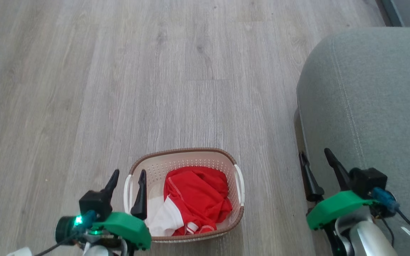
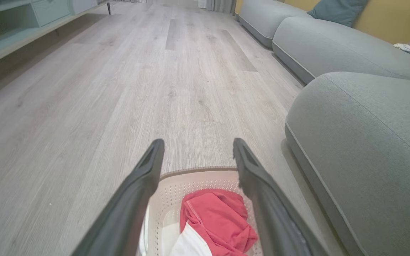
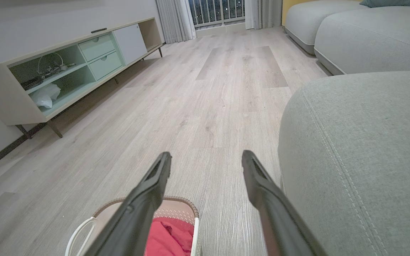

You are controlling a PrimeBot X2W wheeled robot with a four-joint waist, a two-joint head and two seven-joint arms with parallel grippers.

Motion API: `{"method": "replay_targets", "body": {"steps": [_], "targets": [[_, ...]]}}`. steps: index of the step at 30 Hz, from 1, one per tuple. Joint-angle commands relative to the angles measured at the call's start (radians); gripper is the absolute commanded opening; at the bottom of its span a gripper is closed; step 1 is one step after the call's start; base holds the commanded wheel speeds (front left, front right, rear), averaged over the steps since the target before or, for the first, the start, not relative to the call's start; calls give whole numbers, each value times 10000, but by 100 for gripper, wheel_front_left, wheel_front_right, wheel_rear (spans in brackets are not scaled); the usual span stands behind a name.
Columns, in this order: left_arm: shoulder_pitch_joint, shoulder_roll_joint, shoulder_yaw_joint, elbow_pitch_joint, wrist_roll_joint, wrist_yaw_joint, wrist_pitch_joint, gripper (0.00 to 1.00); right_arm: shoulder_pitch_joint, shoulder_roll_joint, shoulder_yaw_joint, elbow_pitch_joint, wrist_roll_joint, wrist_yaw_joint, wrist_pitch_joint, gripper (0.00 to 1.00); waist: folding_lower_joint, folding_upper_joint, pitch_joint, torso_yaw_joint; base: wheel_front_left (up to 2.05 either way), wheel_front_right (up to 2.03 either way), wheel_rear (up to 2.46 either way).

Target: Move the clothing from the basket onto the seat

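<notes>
Head view: your left gripper (image 1: 129, 173), fingers spread wide, is hovering nearest, and the clothing (image 1: 196, 197) is lying just right of it in the basket (image 1: 183, 152).

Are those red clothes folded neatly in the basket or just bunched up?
Bunched up. The clothing lies crumpled in the basket, with creases and a white panel sticking out.

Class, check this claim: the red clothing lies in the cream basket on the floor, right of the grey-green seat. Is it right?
No: the basket with the clothing stands on the floor left of the seat, not right; the head view shows it.
</notes>
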Motion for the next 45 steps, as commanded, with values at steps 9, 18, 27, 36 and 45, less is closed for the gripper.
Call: {"method": "replay_targets", "body": {"steps": [9,18,27,36,45], "targets": [[-880,-71,245,124,1265,-241,-442,100,-947,75,486,-363,-1408,0,-460,100,0,0,717,-122,0,0,0],[-2616,-70,-292,3413,1998,-1023,-475,100,-1650,75,764,-768,-2489,0,-492,100,0,0,3320,-401,0,0,0],[-4710,117,-802,6156,2550,-1652,-475,100,-2072,75,949,-1483,-3014,0,-492,100,0,0,5539,-696,0,0,0],[-6572,477,-1091,8263,2795,-1813,-475,100,-2381,76,1510,-2401,-3213,0,-492,100,0,0,7335,-1196,0,0,0],[-8184,707,-1364,10017,2777,-2116,-210,100,-2364,76,1768,-2904,-3153,0,-492,100,0,0,8503,-1774,0,0,0]]}}
